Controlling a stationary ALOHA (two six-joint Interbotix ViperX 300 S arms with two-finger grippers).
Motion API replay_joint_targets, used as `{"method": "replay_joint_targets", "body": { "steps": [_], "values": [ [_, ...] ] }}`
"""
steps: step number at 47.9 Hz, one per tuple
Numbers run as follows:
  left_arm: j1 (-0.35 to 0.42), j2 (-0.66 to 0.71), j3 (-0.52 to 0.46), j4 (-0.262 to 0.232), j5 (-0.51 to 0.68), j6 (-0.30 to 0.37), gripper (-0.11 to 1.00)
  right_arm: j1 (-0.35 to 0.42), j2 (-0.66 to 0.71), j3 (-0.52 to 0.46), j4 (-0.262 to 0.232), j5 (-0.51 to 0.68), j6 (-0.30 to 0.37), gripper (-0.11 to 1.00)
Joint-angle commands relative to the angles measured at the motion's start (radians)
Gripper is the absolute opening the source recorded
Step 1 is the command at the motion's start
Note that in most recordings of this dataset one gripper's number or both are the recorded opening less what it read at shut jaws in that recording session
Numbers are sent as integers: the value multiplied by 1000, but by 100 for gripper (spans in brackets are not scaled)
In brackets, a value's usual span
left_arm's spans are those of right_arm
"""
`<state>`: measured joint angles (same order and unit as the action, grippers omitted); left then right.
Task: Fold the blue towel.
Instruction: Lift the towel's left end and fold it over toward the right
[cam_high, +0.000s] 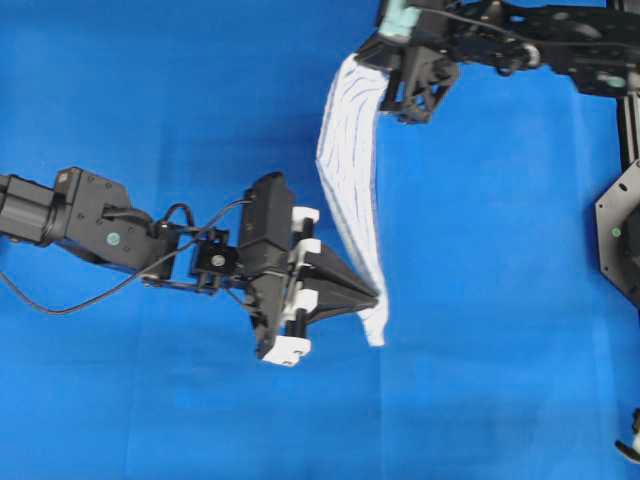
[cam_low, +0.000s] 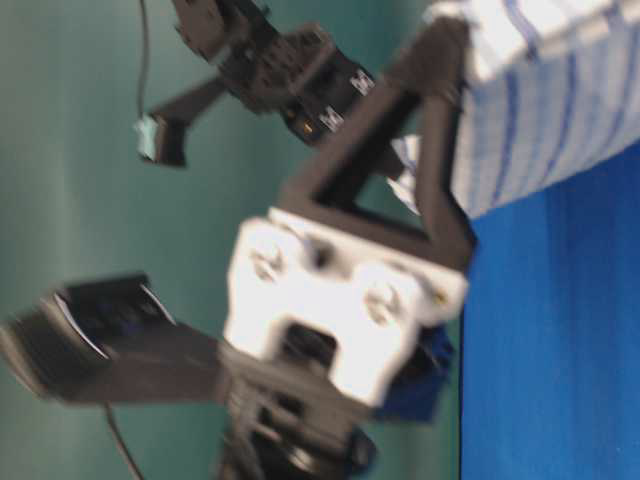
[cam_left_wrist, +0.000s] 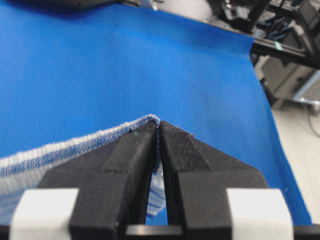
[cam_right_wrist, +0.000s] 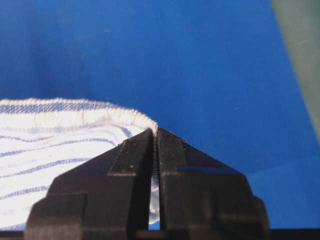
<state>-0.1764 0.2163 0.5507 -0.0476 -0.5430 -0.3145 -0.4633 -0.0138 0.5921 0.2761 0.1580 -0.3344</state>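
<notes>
The blue towel (cam_high: 350, 170), white with thin blue stripes, hangs lifted off the table, stretched between both grippers. My left gripper (cam_high: 375, 297) is shut on its near corner, and the hem (cam_left_wrist: 100, 137) shows pinched between the black fingers. At the top of the overhead view my right gripper (cam_high: 372, 62) is shut on the far corner; the towel's edge (cam_right_wrist: 75, 112) runs off to the left of its fingers. From table level the towel (cam_low: 560, 90) appears at the upper right, behind the left gripper's blurred body (cam_low: 340, 300).
The plain blue table covering (cam_high: 180, 90) spreads under everything. The right arm's frame (cam_high: 620, 220) stands along the right edge. Beyond the cloth's far edge, in the left wrist view, is black equipment (cam_left_wrist: 280, 30).
</notes>
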Motion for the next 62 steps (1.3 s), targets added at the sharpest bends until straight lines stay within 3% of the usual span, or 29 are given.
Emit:
{"method": "replay_joint_targets", "body": {
  "steps": [1, 23, 27, 36, 38, 42, 47, 50, 52, 62],
  "values": [
    [-9, -25, 18, -3, -20, -2, 4, 3, 37, -64, -5, 5, -5, 22],
    [-26, -86, 163, -8, -25, -67, 6, 48, 218, -232, -6, 6, -8, 22],
    [-29, -98, 190, -8, -21, -83, 16, 58, 233, -247, -6, 6, -8, 22],
    [-37, -110, 216, -9, -14, -84, 57, 72, 253, -270, -6, 5, -5, 23],
    [-35, -115, 218, -8, -6, -81, 69, 74, 255, -272, -6, 3, -5, 27],
    [-34, -130, 222, -8, 28, -77, 84, 74, 253, -270, -6, 3, -2, 50],
    [-23, -173, 230, -6, 103, -71, 87, 74, 241, -270, -9, 8, -2, 81],
    [-14, -210, 238, -3, 158, -67, 85, 74, 222, -267, -14, 8, 0, 94],
    [-9, -236, 245, -3, 195, -63, 84, 74, 206, -264, -17, 8, 0, 98],
    [26, -377, 295, 0, 310, -31, 84, 74, 77, -213, -40, 28, 2, 95]
  ]
}}
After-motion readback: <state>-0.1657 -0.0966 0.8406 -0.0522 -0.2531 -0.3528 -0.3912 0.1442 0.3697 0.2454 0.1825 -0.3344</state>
